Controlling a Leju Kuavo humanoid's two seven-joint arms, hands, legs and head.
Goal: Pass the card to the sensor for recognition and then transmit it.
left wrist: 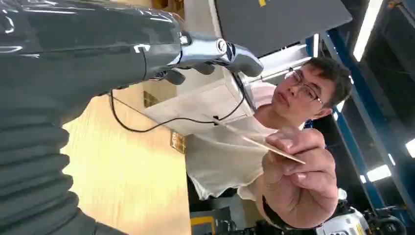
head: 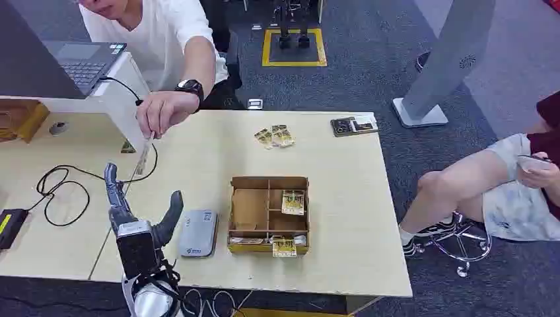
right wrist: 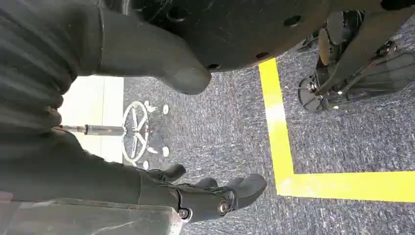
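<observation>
A person's hand point(head: 162, 112) pinches a thin card point(head: 144, 157) by its top edge and holds it upright over the table's left part. My left hand point(head: 135, 224) is raised just below and in front of it, holding nothing, with thumb and fingers spread and a gap between them and the card. In the left wrist view the card point(left wrist: 259, 142) sits edge-on in the person's fingers point(left wrist: 293, 176), beyond my left hand point(left wrist: 98, 58). The grey sensor point(head: 198, 232) lies flat to the right of my left hand. My right hand point(right wrist: 195, 196) hangs over the floor, holding nothing.
A brown compartment box point(head: 249, 210) with several cards stands right of the sensor. Loose cards point(head: 274, 137) and a dark tray point(head: 354, 125) lie at the far edge. Black cables point(head: 63, 188) and a laptop point(head: 82, 63) are at the left. A seated person point(head: 502, 191) is at the right.
</observation>
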